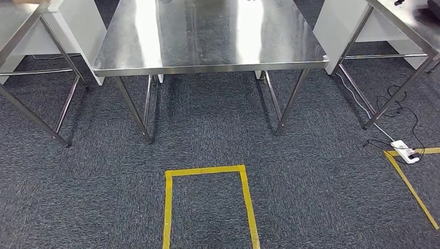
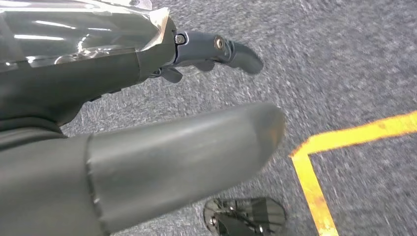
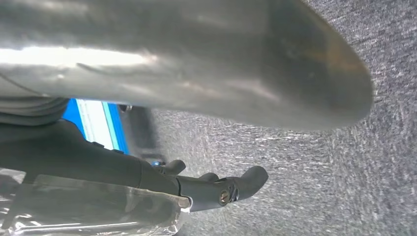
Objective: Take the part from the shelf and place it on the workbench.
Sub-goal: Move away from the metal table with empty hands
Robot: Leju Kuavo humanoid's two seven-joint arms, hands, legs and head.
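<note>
Both my hands hang over grey carpet (image 1: 311, 171): left hand (image 2: 162, 147) and right hand (image 3: 196, 73), fingers apart, holding nothing; steel workbench (image 1: 207, 36) ahead.

Each hand has a thick grey thumb (image 2: 187, 157), dark screw-jointed fingers (image 2: 221, 49) and a plastic-wrapped cover (image 3: 88, 209).

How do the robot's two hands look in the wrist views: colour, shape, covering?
The left hand has a thick, rounded grey thumb and darker grey fingers with a small round screw. The right hand looks alike. Shiny clear plastic wrap covers both.
</note>
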